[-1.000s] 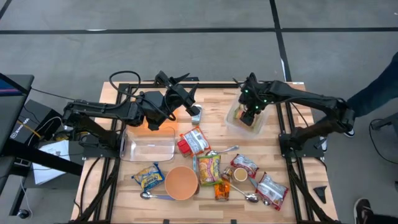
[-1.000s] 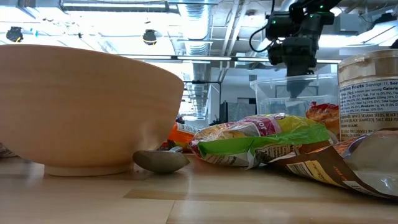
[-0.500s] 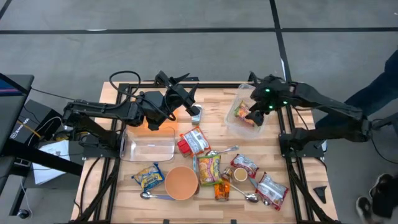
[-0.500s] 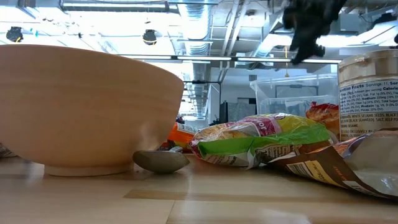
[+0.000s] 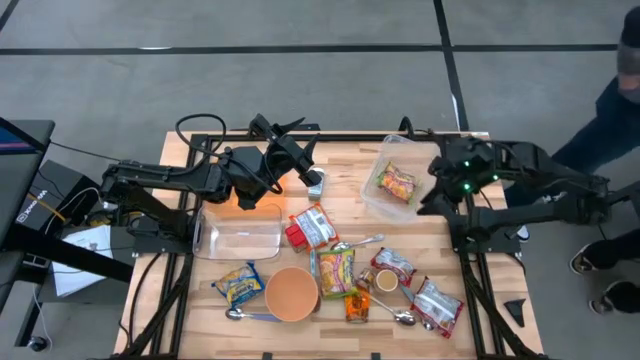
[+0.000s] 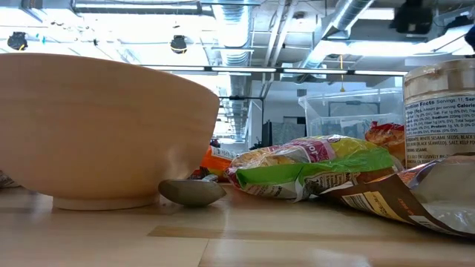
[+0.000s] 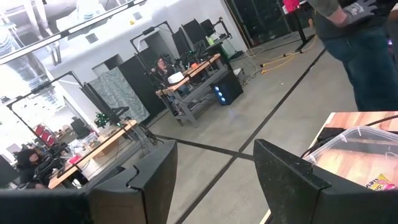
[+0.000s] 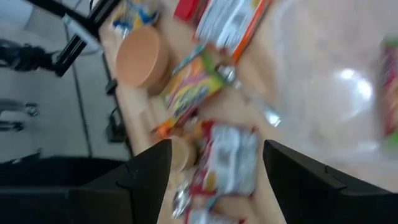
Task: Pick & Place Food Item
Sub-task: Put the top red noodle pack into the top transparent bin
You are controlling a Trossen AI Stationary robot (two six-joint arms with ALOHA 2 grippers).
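High view: wooden slatted table seen from straight above, cluttered with snack packs. Right pincer moving just past the right edge of a clear plastic tub at the table's right rear, fingers spread apart with nothing between them. Yellow-and-red snack packet lying inside that tub, clear of the pincer. Left pincer raised over the rear middle of the table, fingers also spread and empty, just beside a small silver-lidded cup. Second clear rectangular container on the left side, nothing visible in it. Round tan wooden bowl near the front edge, with a blue-and-yellow chip bag to its left and a green-and-yellow snack pack to its right. Red-and-white packet at mid-table. Glass jar with a brown lid and a red-and-silver foil pouch towards the front right. Metal spoon near the front edge. Person's dark trouser leg off the table at far right. Low view: bowl filling the left half, spoon bowl under its rim.
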